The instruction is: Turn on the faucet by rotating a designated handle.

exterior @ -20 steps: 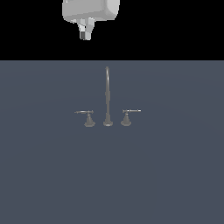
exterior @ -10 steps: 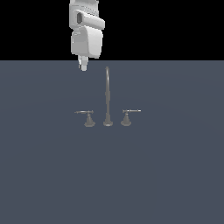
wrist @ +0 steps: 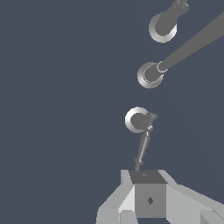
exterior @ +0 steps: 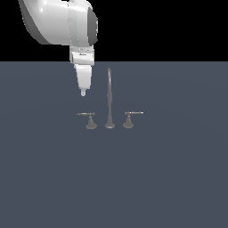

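Observation:
The faucet (exterior: 109,95) stands mid-floor, a tall thin gooseneck spout between two short cone-based knobs. The handle (exterior: 90,121) is the knob on the exterior view's left, its thin dark lever (exterior: 84,114) pointing left. Its twin (exterior: 128,120) has a paler lever. My gripper (exterior: 83,91) hangs above that dark lever, apart from it, with its fingers pressed together and nothing held. In the wrist view the handle (wrist: 139,120) lies just ahead of my gripper (wrist: 148,177), and its lever (wrist: 142,148) points toward the fingertips. The spout (wrist: 188,46) and the twin (wrist: 163,26) lie beyond.
A flat dark blue-grey floor (exterior: 169,178) spreads under everything. The large white arm body (exterior: 58,22) fills the exterior view's upper left, above the faucet.
The arm has come down steadily toward the left handle. Its fingertip dropped from well above the floor's far edge to just over the lever. The faucet has not moved.

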You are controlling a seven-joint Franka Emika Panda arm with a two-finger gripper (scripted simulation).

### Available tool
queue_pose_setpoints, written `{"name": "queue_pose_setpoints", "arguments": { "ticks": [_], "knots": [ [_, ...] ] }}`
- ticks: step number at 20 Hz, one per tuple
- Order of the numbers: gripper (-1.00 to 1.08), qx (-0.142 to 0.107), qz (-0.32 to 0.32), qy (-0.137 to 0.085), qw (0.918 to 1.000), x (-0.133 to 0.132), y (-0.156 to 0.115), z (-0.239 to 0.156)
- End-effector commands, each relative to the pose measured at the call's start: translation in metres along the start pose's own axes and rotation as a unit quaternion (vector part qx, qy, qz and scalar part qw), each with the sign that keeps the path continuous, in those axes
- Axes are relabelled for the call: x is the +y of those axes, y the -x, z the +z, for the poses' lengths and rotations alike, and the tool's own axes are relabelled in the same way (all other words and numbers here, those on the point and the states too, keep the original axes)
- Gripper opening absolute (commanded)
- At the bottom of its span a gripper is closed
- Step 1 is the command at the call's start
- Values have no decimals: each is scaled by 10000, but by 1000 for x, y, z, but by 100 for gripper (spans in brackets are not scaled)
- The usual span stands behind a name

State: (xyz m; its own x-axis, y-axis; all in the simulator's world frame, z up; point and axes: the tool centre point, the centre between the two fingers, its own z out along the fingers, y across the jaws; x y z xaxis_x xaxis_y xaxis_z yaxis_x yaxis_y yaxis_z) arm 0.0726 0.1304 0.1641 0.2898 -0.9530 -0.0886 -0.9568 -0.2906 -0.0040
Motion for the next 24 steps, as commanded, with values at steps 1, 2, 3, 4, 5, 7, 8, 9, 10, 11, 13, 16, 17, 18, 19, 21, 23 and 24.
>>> {"name": "queue_pose_setpoints", "arguments": {
  "ticks": [1, 2, 3, 4, 5, 7, 8, 9, 10, 11, 13, 16, 17, 18, 19, 21, 23, 24],
  "knots": [
    [-100, 94, 306, 4, 9995, -7, 1, 24],
    [-100, 129, 410, 5, 9991, -9, 1, 33],
    [-100, 164, 508, 4, 9986, -10, 1, 41],
    [-100, 197, 598, 3, 9980, -12, 1, 49],
    [-100, 229, 681, 1, 9974, -13, 1, 56],
    [-100, 287, 828, -5, 9962, -15, 1, 68],
    [-100, 313, 891, -9, 9955, -16, 1, 74],
    [-100, 337, 948, -12, 9949, -17, 1, 78],
    [-100, 359, 999, -16, 9944, -18, 1, 83],
    [-100, 378, 1043, -20, 9938, -18, 1, 87],
    [-100, 409, 1113, -26, 9929, -19, 1, 93],
    [-100, 437, 1175, -32, 9921, -19, 1, 98],
    [-100, 441, 1183, -33, 9920, -20, 1, 99],
    [-100, 442, 1186, -33, 9919, -20, 1, 99],
    [-100, 442, 1186, -33, 9919, -20, 1, 99],
    [-100, 442, 1186, -33, 9919, -20, 1, 99],
    [-100, 441, 1180, -29, 9920, -17, 3, 100],
    [-100, 441, 1180, -29, 9920, -15, 5, 100]
  ]
}}
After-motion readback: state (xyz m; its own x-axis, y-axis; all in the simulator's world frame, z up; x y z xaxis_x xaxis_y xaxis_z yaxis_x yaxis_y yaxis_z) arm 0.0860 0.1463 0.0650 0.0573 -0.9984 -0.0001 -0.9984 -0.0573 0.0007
